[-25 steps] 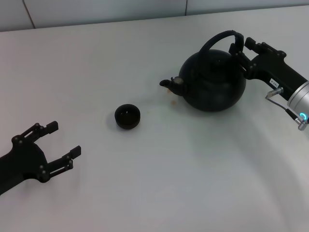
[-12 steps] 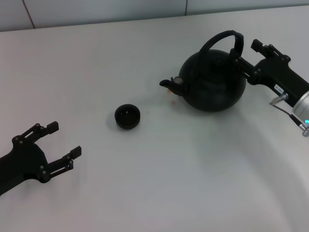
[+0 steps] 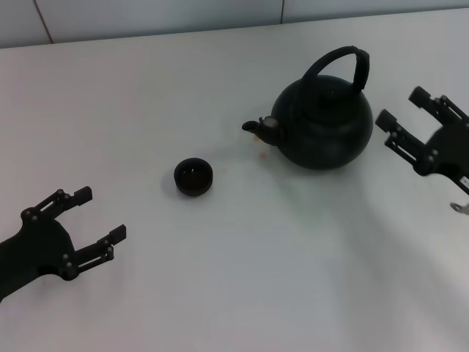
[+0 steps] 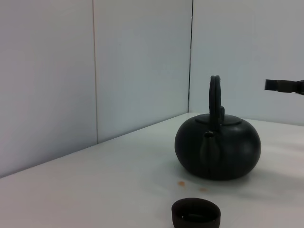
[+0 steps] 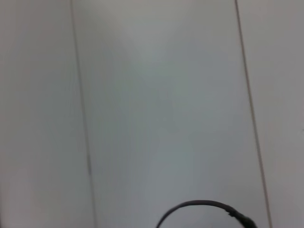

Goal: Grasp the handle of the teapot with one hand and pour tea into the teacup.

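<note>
The white desk [image 3: 242,293] carries the large round matte-black teapot [image 3: 322,128] in the upper right of the head view, upright, its stubby spout aimed toward frame left. The black arched handle [image 3: 338,60] rises over the lid, and its thicker wrapped section sits on the right side of the arch. The right hand [image 3: 414,121] hovers at the right edge of the frame, just beside the pot body and apart from it, fingers spread wide and empty. The handle lies up and to the left of this hand, which is by far the nearer. The left hand [image 3: 95,220] rests in the lower left, also spread wide. The small round black handleless teacup [image 3: 193,177] stands left of the spout, below it in the frame.
</note>
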